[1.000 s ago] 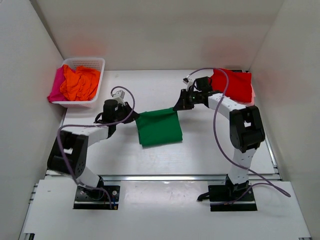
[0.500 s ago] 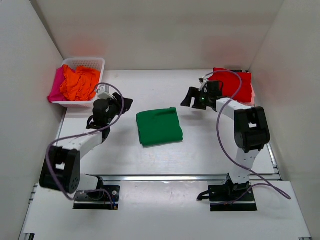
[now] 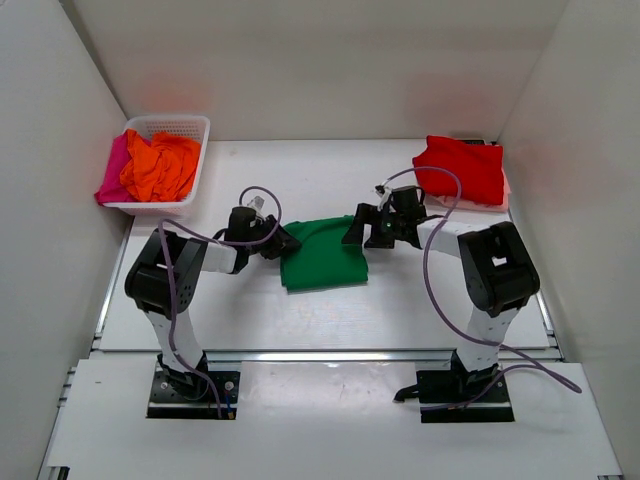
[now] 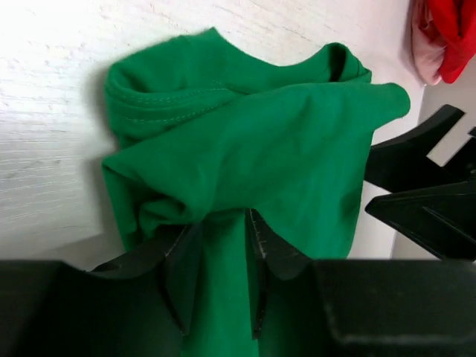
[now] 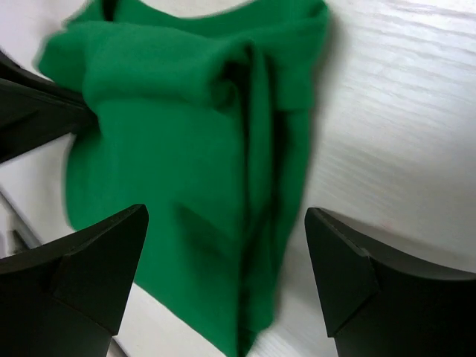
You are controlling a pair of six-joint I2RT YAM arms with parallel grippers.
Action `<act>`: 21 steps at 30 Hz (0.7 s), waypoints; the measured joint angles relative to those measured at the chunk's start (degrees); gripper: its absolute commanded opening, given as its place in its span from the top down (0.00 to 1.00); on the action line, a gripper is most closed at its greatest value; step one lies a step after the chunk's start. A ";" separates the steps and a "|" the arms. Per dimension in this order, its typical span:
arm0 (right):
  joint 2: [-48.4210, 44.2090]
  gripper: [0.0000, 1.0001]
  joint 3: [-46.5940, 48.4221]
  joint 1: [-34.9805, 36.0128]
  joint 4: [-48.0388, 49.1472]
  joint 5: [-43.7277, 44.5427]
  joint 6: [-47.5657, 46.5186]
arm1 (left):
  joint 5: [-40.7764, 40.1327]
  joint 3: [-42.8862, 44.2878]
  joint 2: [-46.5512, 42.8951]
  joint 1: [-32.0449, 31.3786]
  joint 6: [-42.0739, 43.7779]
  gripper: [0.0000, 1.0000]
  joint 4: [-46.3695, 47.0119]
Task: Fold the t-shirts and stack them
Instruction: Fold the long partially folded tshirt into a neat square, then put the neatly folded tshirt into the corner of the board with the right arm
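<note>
A folded bright green t-shirt [image 3: 325, 258] lies flat mid-table. My left gripper [image 3: 285, 243] is low at its left edge. In the left wrist view its jaws [image 4: 222, 219] are closed in on a bunched fold of the green t-shirt [image 4: 245, 134], which fills the gap between them. My right gripper [image 3: 357, 228] is at the shirt's far right corner. It stands wide open [image 5: 226, 216], straddling the green t-shirt's edge [image 5: 186, 149] without pinching it. A folded red t-shirt [image 3: 462, 170] lies at the back right. Orange [image 3: 162, 165] and magenta-pink [image 3: 112, 172] t-shirts are in the basket.
The white lattice basket [image 3: 185, 125] stands at the back left against the left wall. White walls close in the table on the left, back and right. The right gripper's dark fingers [image 4: 424, 193] show at the right of the left wrist view.
Both grippers let go of the green t-shirt and drew apart, leaving it flat. They have since come back to it, the left closing on its left edge, the right open at its corner.
</note>
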 measured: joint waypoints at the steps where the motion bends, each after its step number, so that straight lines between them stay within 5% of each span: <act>1: 1.07 0.16 0.76 0.09 -0.15 -0.33 0.37 | 0.26 0.55 0.44 -0.09 -0.52 0.60 -0.20; 13: 7.06 0.29 6.16 2.40 0.31 -7.43 1.18 | 3.15 0.85 1.77 0.59 -2.97 0.61 -0.07; 16: 8.31 0.47 6.27 2.99 0.72 -9.88 1.42 | 3.58 0.70 1.86 0.72 -3.08 0.62 0.22; 19: 9.79 0.77 6.51 3.10 -0.07 -11.78 1.31 | 4.00 0.70 1.90 0.79 -3.08 0.60 0.26; 20: 10.36 0.96 6.54 3.06 -0.48 -12.48 1.14 | 4.11 0.70 1.92 0.81 -3.10 0.60 0.26; 21: 10.88 1.00 6.54 3.06 -0.96 -12.96 0.90 | 4.28 0.66 1.95 0.87 -3.15 0.58 0.42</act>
